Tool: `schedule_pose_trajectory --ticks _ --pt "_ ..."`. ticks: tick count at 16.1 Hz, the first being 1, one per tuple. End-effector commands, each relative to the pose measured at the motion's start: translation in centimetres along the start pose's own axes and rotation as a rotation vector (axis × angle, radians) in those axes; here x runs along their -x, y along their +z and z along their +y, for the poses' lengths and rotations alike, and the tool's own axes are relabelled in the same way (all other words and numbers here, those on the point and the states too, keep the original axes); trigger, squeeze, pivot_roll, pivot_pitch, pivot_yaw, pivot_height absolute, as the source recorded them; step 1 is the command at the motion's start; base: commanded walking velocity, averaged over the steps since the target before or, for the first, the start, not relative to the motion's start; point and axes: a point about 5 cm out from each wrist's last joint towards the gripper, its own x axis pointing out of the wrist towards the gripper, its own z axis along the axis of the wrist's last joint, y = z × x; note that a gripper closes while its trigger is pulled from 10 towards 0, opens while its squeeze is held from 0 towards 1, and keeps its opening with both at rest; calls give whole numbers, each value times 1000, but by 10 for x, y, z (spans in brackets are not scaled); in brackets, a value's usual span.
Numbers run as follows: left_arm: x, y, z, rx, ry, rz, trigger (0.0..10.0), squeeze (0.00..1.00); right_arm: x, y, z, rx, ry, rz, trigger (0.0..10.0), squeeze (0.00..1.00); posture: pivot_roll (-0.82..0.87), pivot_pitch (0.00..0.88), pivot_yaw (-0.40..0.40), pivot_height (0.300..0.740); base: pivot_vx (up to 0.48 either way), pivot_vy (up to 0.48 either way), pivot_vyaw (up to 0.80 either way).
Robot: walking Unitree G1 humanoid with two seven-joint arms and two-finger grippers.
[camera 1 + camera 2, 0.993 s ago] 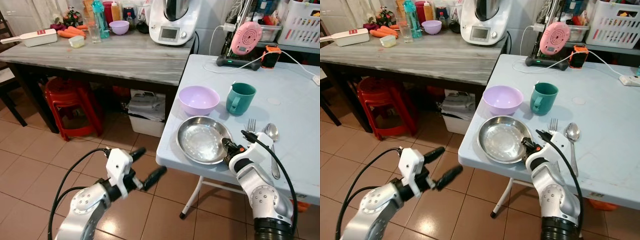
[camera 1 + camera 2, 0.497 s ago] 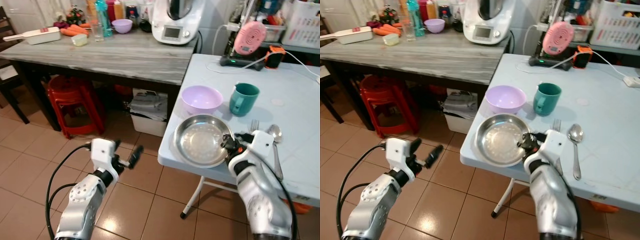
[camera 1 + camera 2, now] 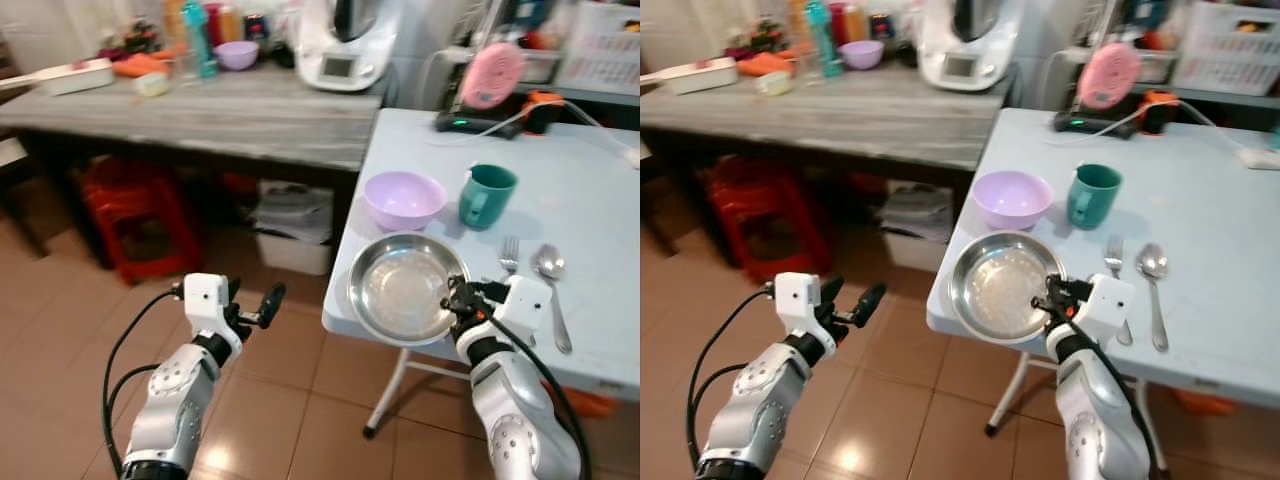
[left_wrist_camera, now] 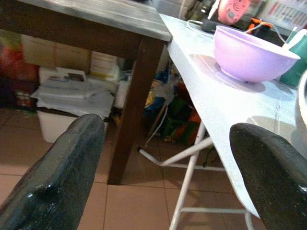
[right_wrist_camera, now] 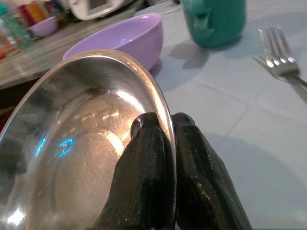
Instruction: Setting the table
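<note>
A round steel plate (image 3: 400,287) is held up just over the near left edge of the pale blue table (image 3: 590,200). My right gripper (image 3: 453,300) is shut on the plate's right rim, its fingers (image 5: 153,158) pinching the rim. Behind the plate stand a lilac bowl (image 3: 404,199) and a green mug (image 3: 484,196). A fork (image 3: 507,256) and spoon (image 3: 549,285) lie to the plate's right. My left gripper (image 3: 255,303) is open, held over the floor left of the table; its wrist view shows the lilac bowl (image 4: 252,53) on the table edge.
A grey wooden counter (image 3: 220,110) runs along the left with a white kitchen machine (image 3: 345,40), bottles and a second lilac bowl (image 3: 237,54). Red stools (image 3: 130,205) and a white bin (image 3: 290,235) sit beneath it. A pink device (image 3: 490,75) and cables lie at the table's back.
The whole view has shifted and blurred as the camera moved. My right gripper keeps its hold on the plate's rim. My left gripper has moved and stays open.
</note>
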Motion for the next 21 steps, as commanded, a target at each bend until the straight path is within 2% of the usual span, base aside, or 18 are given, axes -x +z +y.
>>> schedule_pose_trajectory --ticks 1,3,14,21 --pt "-1 2 3 -2 8 -7 10000 0 1 -1 2 10 4 -1 10000 0 7 0 22 740 0 409 -800" --pt "-2 3 3 -3 11 -15 10000 0 1 0 2 10 6 -10 10000 0 11 0 22 740 0 439 -625" --pt "-8 10 9 -12 44 -50 10000 0 0 4 6 26 26 -49 10000 0 14 0 18 740 0 480 0" --pt "-10 12 9 -15 65 -61 10000 0 -2 5 2 33 2 -60 10000 0 7 0 29 740 0 480 0"
